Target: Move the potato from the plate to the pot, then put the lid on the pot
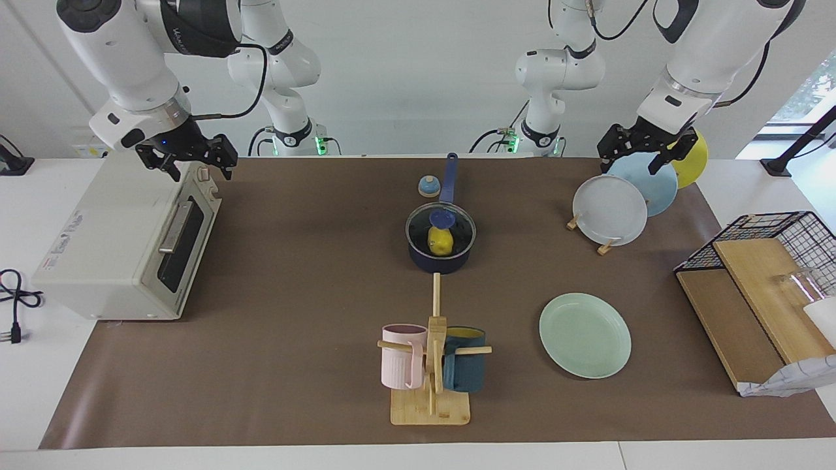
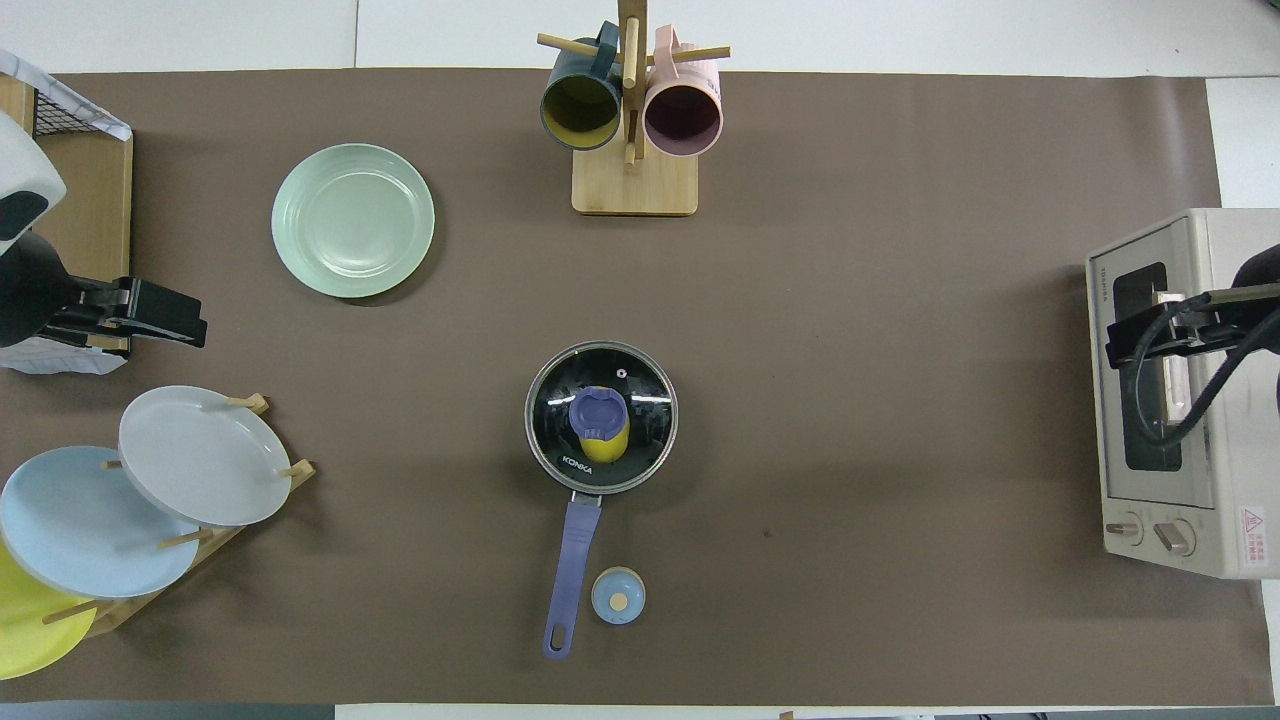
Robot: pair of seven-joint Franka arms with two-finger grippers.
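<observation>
Brown mat (image 1: 294, 294) — arms raised, lid (image 1: 440, 230) on pot (image 1: 439, 260)

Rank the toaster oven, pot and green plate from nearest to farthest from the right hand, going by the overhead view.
1. Toaster oven: directly under the right hand, at the right arm's end of the table.
2. Pot: mid-table, lid on.
3. Green plate: toward the left arm's end, farther from the robots than the pot.
</observation>
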